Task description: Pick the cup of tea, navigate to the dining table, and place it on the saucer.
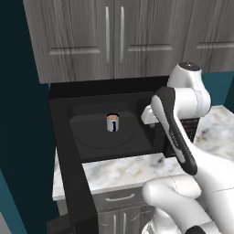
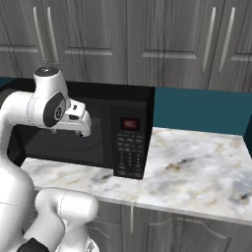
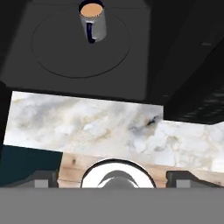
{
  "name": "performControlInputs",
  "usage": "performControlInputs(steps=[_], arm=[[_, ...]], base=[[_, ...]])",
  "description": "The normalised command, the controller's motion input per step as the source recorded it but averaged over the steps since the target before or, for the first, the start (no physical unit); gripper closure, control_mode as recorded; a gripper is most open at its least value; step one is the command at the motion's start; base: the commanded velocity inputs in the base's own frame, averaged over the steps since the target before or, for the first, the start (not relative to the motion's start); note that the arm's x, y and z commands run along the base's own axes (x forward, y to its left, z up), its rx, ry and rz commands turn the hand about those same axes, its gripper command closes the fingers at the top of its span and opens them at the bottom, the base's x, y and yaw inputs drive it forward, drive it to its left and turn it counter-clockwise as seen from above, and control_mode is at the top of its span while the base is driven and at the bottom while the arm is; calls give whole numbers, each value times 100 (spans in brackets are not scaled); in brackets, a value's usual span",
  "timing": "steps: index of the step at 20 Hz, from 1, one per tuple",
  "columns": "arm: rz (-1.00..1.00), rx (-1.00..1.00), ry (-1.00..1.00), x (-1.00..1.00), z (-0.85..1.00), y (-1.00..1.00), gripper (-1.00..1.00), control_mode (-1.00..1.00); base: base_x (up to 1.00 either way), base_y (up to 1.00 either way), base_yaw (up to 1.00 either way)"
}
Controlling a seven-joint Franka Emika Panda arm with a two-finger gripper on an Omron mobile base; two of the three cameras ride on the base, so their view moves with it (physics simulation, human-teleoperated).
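The cup of tea (image 1: 112, 123) is a small grey mug with a dark handle and light-brown liquid. It stands upright on the round turntable (image 1: 103, 136) inside the open black microwave (image 1: 137, 103). In the hand view the cup (image 3: 92, 22) is far ahead at the top, its handle facing me. My gripper (image 3: 113, 179) is open and holds nothing, its fingertips (image 3: 43, 178) spread wide. It hovers in front of the microwave's opening, above the counter's front strip, to the right of the cup and well short of it (image 1: 147, 118). The dining table and the saucer are out of view.
The microwave door (image 1: 73, 178) swings out to the left over the counter edge. Its control panel (image 2: 129, 145) stands right of the cavity. The marbled wall counter (image 2: 197, 167) runs to the right. Grey cabinets (image 1: 114, 36) hang above, and the cavity's roof is low.
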Motion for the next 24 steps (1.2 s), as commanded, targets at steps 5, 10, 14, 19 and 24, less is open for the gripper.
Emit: performControlInputs(steps=[5, 10, 14, 19, 24], arm=[[0, -1, -17, -27, -50, 62, -100, -100], [-8, -8, -30, 26, -57, 67, -100, -100], [-14, -4, -34, 36, -33, 54, -100, -100], [-16, 0, -10, 47, 0, 46, -100, -100], [-6, 0, 0, 68, 0, 5, -100, -100]], base=[[0, 0, 0], [0, 0, 0], [0, 0, 0], [0, 0, 0], [0, 0, 0]])
